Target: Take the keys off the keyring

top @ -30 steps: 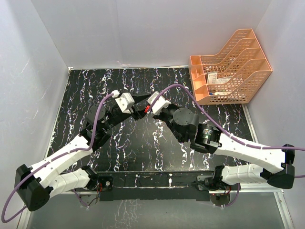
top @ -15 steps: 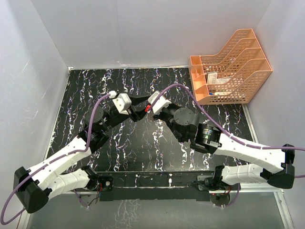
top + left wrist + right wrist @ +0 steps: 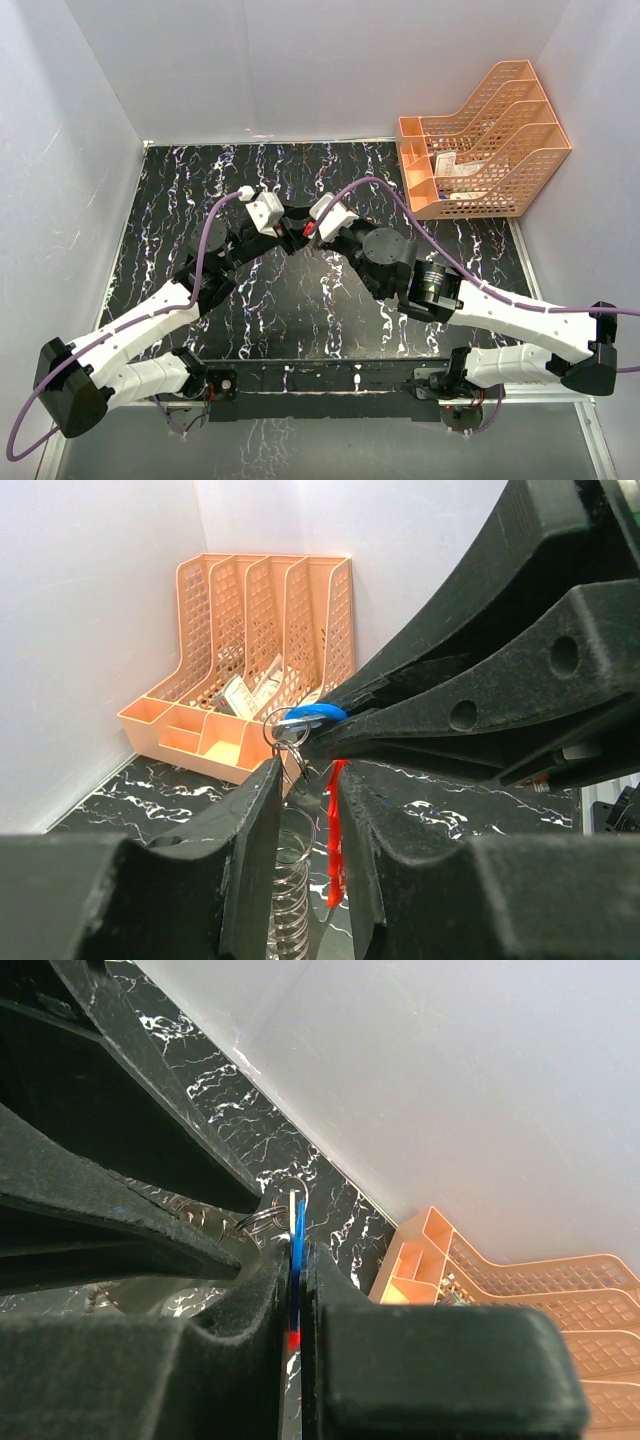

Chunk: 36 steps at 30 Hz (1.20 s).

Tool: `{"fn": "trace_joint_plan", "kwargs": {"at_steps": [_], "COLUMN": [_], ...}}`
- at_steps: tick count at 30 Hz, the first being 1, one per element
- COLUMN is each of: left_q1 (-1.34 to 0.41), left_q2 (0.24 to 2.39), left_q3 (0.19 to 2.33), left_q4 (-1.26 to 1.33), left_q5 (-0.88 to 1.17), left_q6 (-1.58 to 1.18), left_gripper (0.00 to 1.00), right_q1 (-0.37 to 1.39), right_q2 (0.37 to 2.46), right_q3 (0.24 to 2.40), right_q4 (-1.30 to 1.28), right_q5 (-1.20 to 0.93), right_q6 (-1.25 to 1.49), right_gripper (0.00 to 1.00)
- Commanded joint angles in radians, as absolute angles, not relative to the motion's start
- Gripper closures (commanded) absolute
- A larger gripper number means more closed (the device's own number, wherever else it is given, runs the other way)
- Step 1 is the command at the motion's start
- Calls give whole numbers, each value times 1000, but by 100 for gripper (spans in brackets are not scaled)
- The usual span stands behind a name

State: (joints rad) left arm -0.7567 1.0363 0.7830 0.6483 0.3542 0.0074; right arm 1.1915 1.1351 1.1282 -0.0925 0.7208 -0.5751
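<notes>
Here the small blue-headed key (image 3: 310, 715) is clamped in my closed right gripper (image 3: 297, 1260), above the middle of the black marbled table (image 3: 200, 180), so it cannot swing. My left gripper (image 3: 303, 770) has narrow jaws at the thin metal ring; gripped or not, I cannot tell.

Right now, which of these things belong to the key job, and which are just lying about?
Part of the job:
blue key, pinched in the right hand
keyring, its red part hanging
left hand, straddling the keyring

Just lying about:
orange file rack, at the table's far right corner
</notes>
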Motion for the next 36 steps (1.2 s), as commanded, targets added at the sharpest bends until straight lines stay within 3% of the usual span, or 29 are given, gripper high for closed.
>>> {"fn": "trace_joint_plan", "kwargs": {"at_steps": [1,9,17,28,32,36], "left_q1": [-762,-761,-762,-761,-760,-760], "left_q2": [1036,1039,919,913,890,872], "left_q3": [797,788,766,795,770,774], "left_q4": [707,703,668,607,613,598], "left_q5": [380,387,285,153,36,48], "left_q6": [-4,-6,53,126,125,144], "left_gripper": [74,76,59,59,59,59], "right_q1": [1201,1200,1203,1217,1223,1223], "right_q2": [1108,1107,1095,1128,1111,1091], "right_q3": [1134,1131,1126,1201,1276,1411], "right_q4": [-7,-2,-3,-76,-157,-303], "right_q5": [742,743,741,761,651,498], "right_q6": [-581,-584,-583,-706,-732,-678], "right_gripper": [100,100,100,100,100,100]}}
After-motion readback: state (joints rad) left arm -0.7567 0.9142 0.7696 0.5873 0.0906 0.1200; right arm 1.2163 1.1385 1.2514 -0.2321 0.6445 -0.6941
